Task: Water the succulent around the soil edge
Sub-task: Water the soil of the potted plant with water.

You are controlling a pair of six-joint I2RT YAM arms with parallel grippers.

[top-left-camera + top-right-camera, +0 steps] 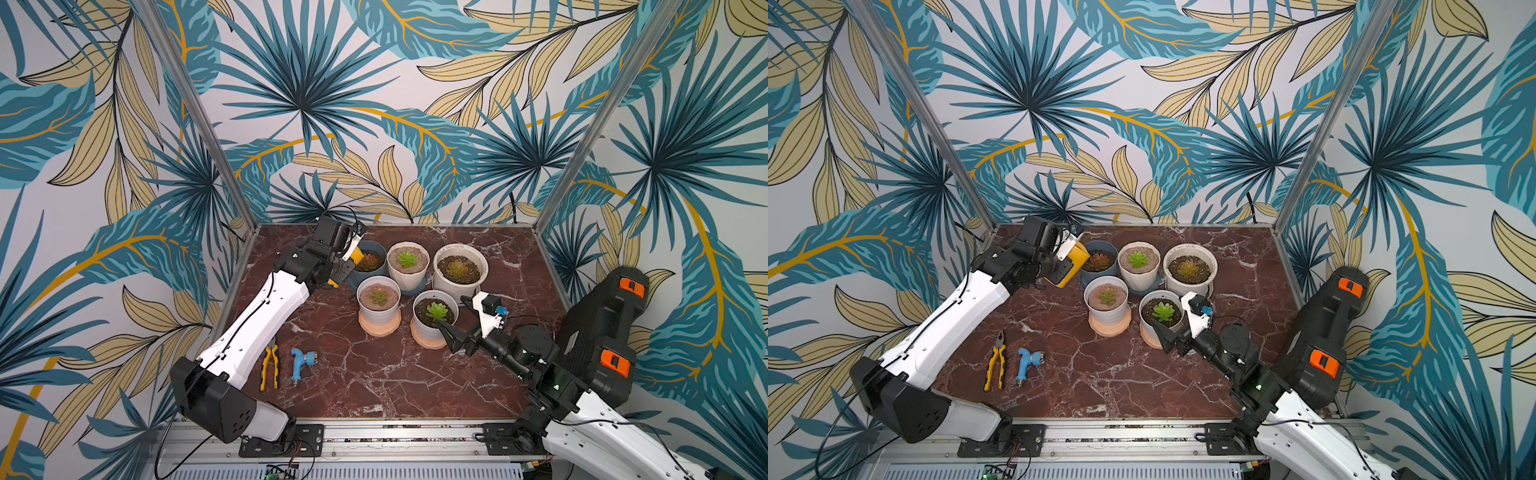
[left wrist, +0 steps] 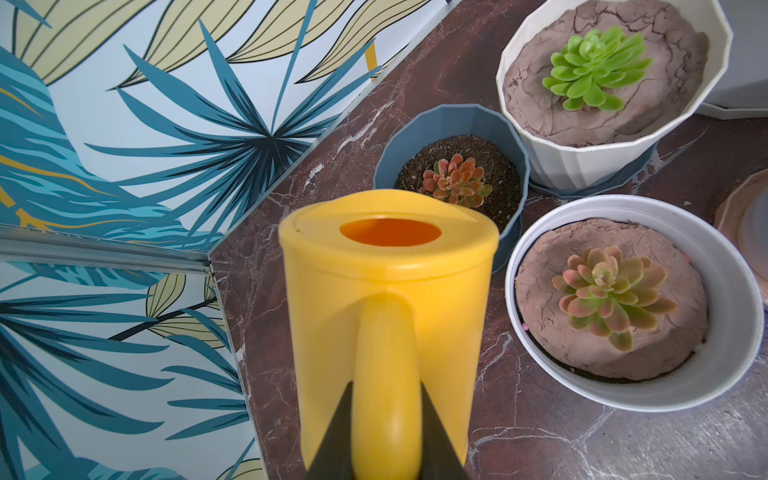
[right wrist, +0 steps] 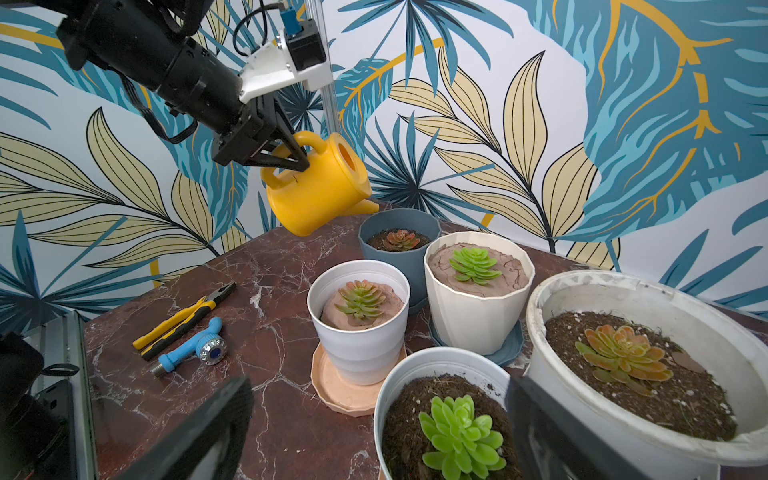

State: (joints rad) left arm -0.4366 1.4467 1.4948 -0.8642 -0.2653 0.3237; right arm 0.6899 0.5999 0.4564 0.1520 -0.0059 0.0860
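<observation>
My left gripper (image 2: 385, 388) is shut on the handle of a yellow watering can (image 2: 386, 282), whose jaws pinch the handle from both sides. The can (image 3: 320, 183) hangs tilted at the back left, its spout (image 3: 365, 206) reaching to the rim of a blue pot (image 3: 399, 257). That pot holds a reddish succulent (image 2: 455, 180) in dark soil. No water shows. My right gripper (image 3: 374, 432) stands open at the front right. Just ahead of its fingers is a white pot with a bright green succulent (image 3: 461, 436).
Three more potted succulents stand close together: a ribbed cream pot (image 1: 407, 274), a large white pot (image 1: 459, 286) and a white pot on a peach saucer (image 1: 379, 320). Yellow pliers (image 1: 269, 368) and a blue hose nozzle (image 1: 300, 363) lie at the front left. Patterned walls enclose the marble table (image 1: 374, 386).
</observation>
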